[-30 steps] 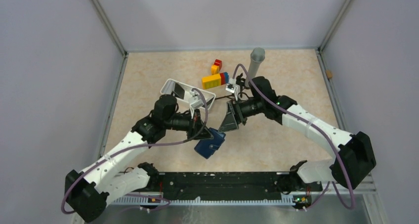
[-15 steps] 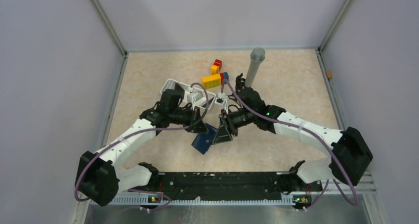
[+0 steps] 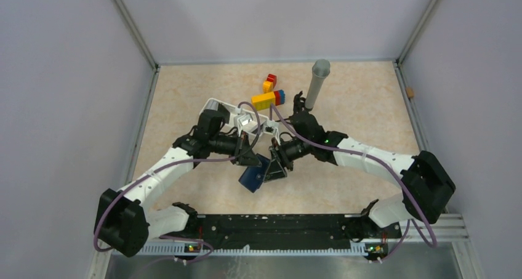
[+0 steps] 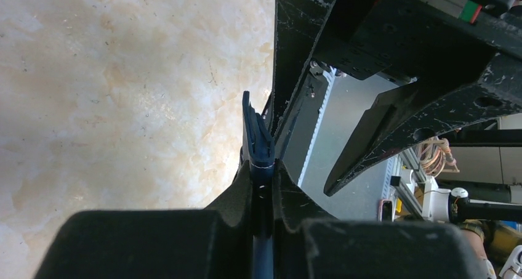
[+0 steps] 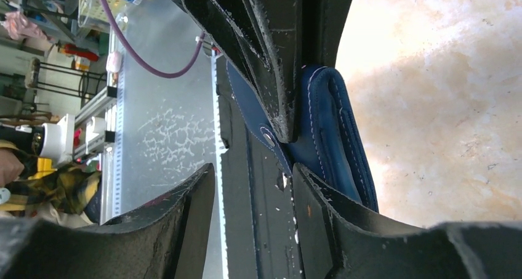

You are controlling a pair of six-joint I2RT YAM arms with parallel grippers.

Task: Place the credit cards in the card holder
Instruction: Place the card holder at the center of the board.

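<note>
**A:** Where is the card holder (image 3: 252,178) in relation to the grippers?

**B:** It is pinched in the left gripper (image 4: 263,167). The jaws are closed hard on its navy edge, and the holder sticks out of them edge-on.

**A:** And where is it relative to the white tray (image 3: 215,103)?

**B:** Just on the tray's near side, toward the arm bases and apart from it. I cannot tell whether its low corner touches the table (image 3: 345,119).

**A:** What about the right gripper (image 5: 252,168)?

**B:** Its jaws stand partly apart with nothing clamped between them. It meets the holder from the side opposite the left gripper, also on the tray's near side.

**A:** What does the right wrist view show that the overhead view does not?

**B:** It shows the holder spread open. A thick stitched panel lies on one side of the left gripper's fingers. A thin flap (image 5: 249,103) with a metal snap (image 5: 268,132) lies on the other. The flap reaches toward the gap between the right fingers and ends just beside the inner face of one. From overhead there is only a navy shape under crossed dark fingers.

**A:** And the left wrist view?

**B:** It shows the grip itself, with both fingers pressed against the holder and no gap. The right gripper's spread fingers cross just beyond it.
</note>
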